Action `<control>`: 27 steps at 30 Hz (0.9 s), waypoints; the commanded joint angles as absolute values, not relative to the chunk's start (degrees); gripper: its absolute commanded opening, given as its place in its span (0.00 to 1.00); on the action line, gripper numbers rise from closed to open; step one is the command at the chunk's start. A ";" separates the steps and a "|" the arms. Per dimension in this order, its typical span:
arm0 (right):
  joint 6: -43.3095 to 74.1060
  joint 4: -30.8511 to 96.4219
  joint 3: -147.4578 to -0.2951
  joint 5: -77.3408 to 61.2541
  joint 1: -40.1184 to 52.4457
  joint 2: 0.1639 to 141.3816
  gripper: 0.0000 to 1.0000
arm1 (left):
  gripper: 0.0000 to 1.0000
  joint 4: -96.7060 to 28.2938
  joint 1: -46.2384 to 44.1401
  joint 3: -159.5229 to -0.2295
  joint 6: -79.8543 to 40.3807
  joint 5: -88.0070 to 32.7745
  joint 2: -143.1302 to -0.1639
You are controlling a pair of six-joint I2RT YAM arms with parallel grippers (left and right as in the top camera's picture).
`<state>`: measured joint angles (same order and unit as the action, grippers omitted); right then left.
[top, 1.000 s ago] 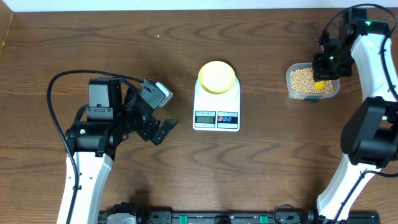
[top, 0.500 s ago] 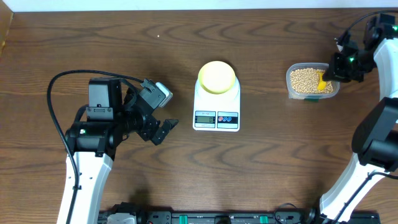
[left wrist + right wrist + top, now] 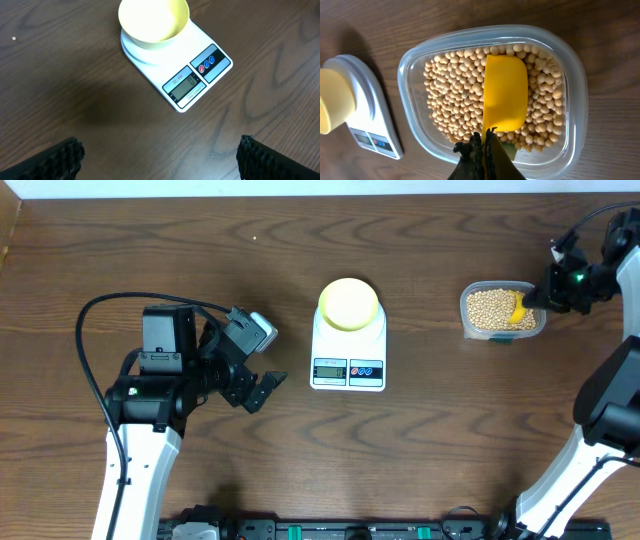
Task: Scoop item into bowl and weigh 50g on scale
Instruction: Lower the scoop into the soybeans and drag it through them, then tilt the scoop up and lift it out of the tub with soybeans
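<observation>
On the scale [image 3: 348, 355], at the end away from its display, the bowl [image 3: 348, 303] sat upright and empty. Red and blue buttons sat beside the display; the digits were too small to read. Right of the scale and well apart from it, a clear tub [image 3: 503, 326] held the beans [image 3: 485, 308]. The right gripper [image 3: 540, 298] was at the tub side farthest from the scale, jaws clamped tight on the handle of a yellow scoop [image 3: 518, 311]. In the right wrist view the scoop lay on top of the beans, with none on its visible face. Left of the scale and well apart, the left gripper [image 3: 262, 370] hung over the table [image 3: 420, 460], jaws spread wide, holding nothing.
</observation>
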<state>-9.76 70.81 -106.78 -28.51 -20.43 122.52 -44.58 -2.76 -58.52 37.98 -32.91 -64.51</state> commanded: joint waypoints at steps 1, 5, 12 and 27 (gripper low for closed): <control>-11.33 71.37 -106.50 -34.35 -22.61 123.13 0.01 | 0.99 -44.56 -2.52 -58.17 38.79 -33.63 -64.73; -12.53 72.88 -106.50 -38.39 -25.34 123.13 0.01 | 0.99 -44.56 -2.52 -58.17 38.79 -33.65 -64.73; -12.53 75.99 -106.50 -41.95 -30.04 123.13 0.01 | 0.99 -44.56 -2.52 -58.17 38.79 -33.63 -64.73; -14.94 77.25 -106.50 -57.19 -35.62 123.13 0.01 | 0.99 -44.58 -2.52 -58.17 38.79 -33.63 -64.73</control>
<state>-12.82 76.75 -106.72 -50.06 -35.05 122.54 -44.58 -2.76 -58.52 37.95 -32.91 -64.51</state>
